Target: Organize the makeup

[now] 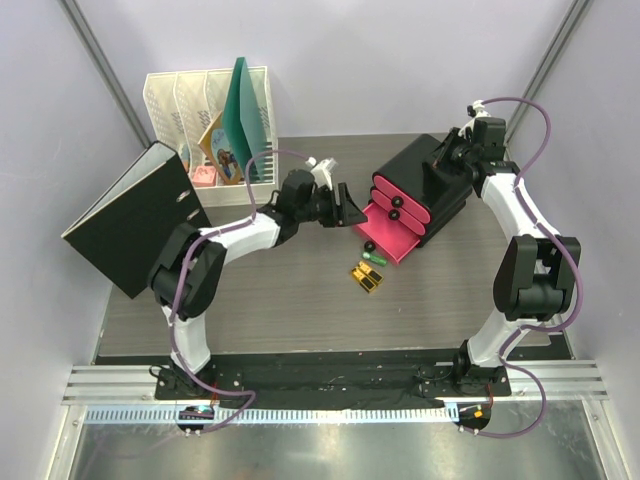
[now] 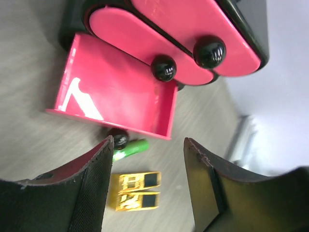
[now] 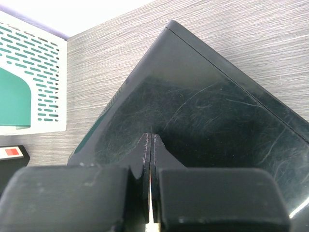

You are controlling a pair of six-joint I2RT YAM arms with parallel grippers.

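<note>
The left fingers (image 2: 102, 157) stand released, holding nothing, above the open pink drawer (image 2: 125, 92). The gold-and-black cases (image 2: 137, 191) and small green tube (image 2: 130, 149) lie on the desk (image 1: 300, 300) just before it, unstowed. The right fingers (image 3: 146, 150) are clenched empty and pressed on the black box (image 3: 207, 121), apparently to steady it.

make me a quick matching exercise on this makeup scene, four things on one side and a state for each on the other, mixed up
Things:
1. bottom pink drawer
2. gold-and-black cases
3. left fingers
4. right fingers

States:
a. pressed together
b. lying on the table
c. pulled out
d. spread apart

Pairs: 1-c, 2-b, 3-d, 4-a
</note>
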